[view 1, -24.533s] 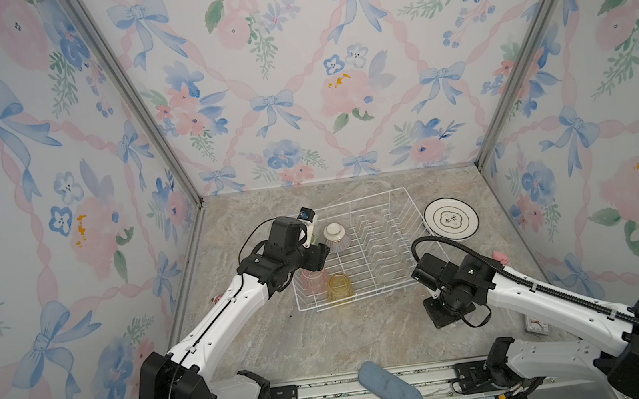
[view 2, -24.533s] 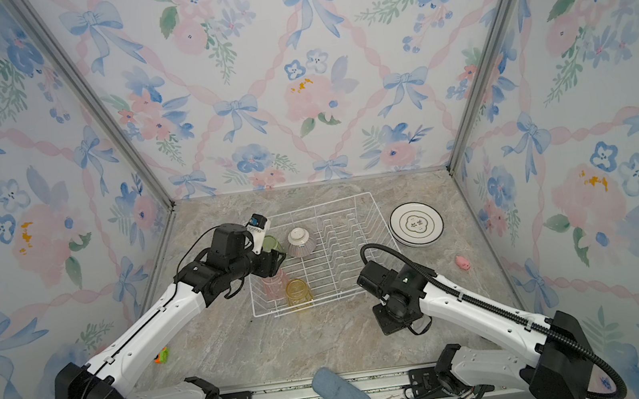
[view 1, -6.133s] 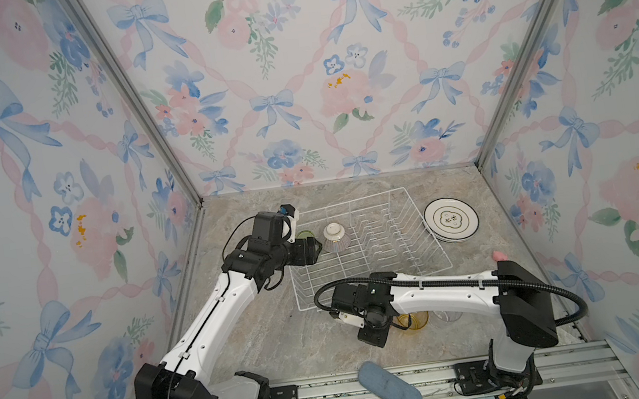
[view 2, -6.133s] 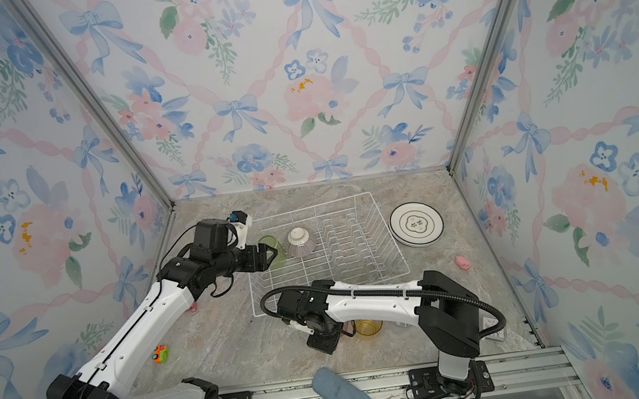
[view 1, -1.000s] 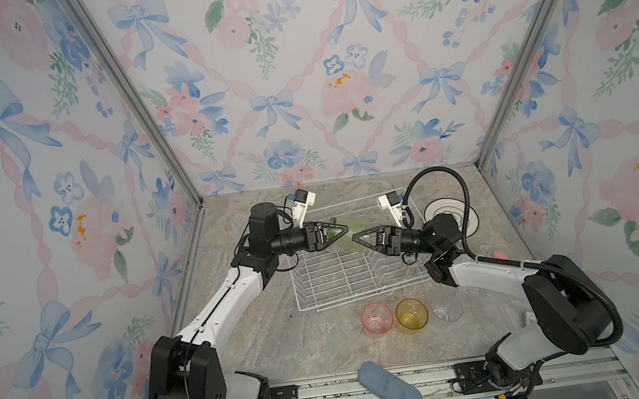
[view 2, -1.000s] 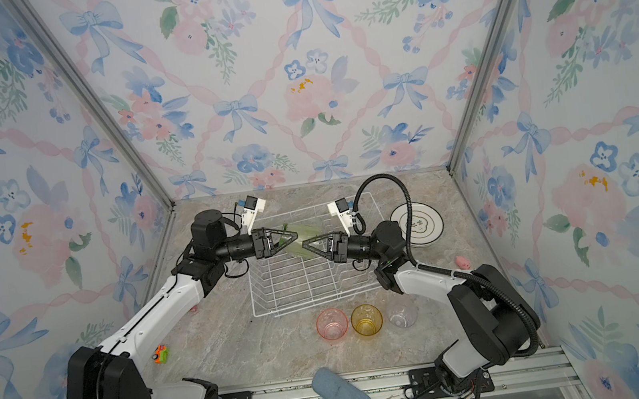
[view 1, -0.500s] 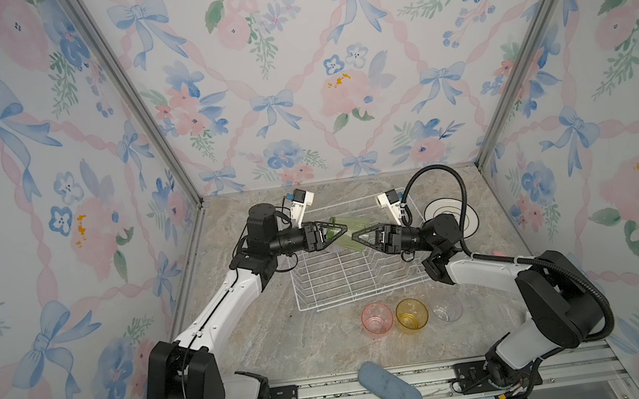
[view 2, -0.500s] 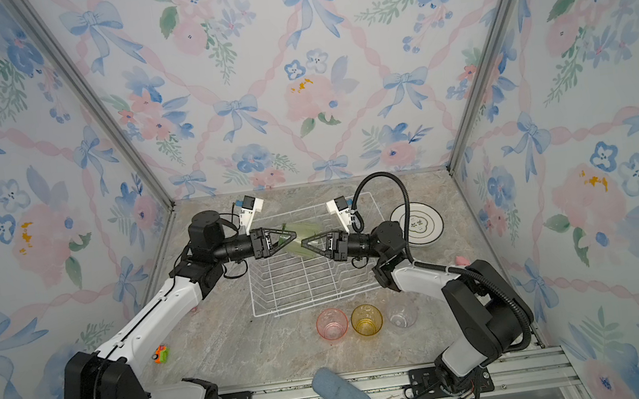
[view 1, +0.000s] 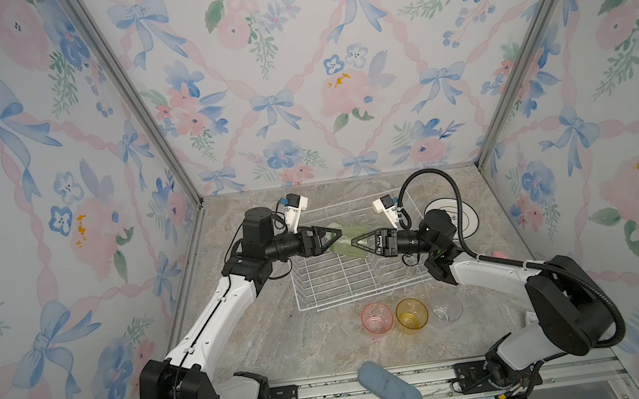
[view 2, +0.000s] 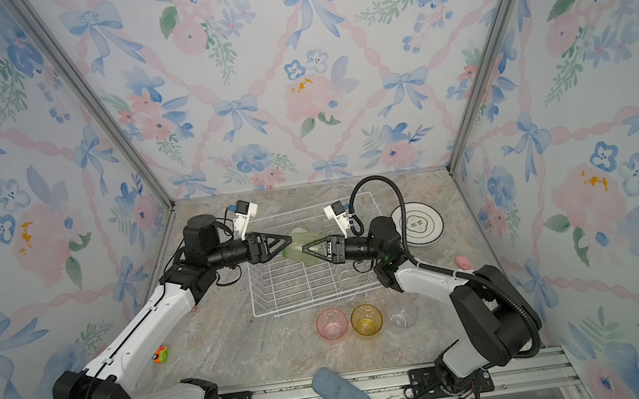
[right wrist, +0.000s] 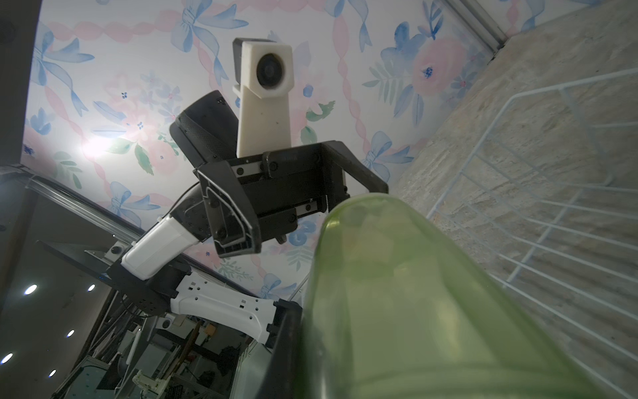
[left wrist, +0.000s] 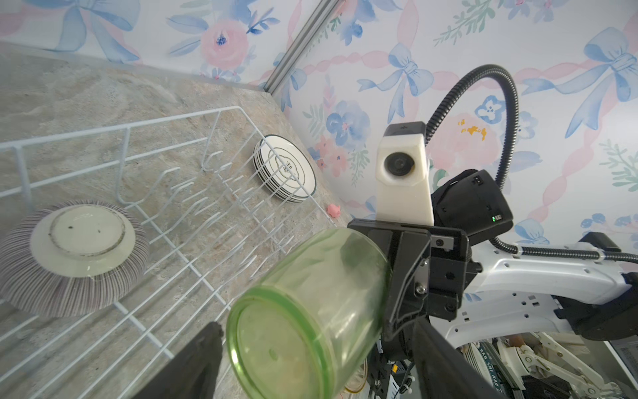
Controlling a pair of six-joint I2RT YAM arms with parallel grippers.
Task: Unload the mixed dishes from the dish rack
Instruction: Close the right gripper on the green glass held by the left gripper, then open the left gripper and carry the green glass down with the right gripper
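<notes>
Mid-air handover over the white wire dish rack [view 1: 362, 283], centre of frame in both top views. The translucent green plastic tumbler [view 1: 347, 239] lies on its side between the two claws, clear of the wires. The right gripper [view 1: 357, 241] is clamped tight on the tumbler's rim wall, one finger inside the mouth and one outside; the left wrist view shows it plainly. The left gripper [view 1: 335, 234] has its jaws spread wider than the tumbler's base. Its fingers [left wrist: 193, 362] flank the base and grip nothing; I can't tell if one grazes it. So the right claw alone carries the cup, on a thin rim pinch with the body cantilevered out, which I read as the weak spot. Back your left arm straight out along the tumbler's axis, toward frame left, with no sideways sweep, or you'll lever the cup out of the pinch. Then swing right slowly to lower centre, turn it mouth-up and set it by the translucent pink tumbler [view 1: 377, 318], yellow tumbler [view 1: 411, 313] and clear tumbler [view 1: 446, 308] in front of the rack. The pinkish striped ribbed bowl [left wrist: 74, 255] sits upside down in the rack. The stack of white dark-rimmed plates [view 2: 417, 223] is already on the marble tabletop [view 1: 286, 339], right of the rack.
</notes>
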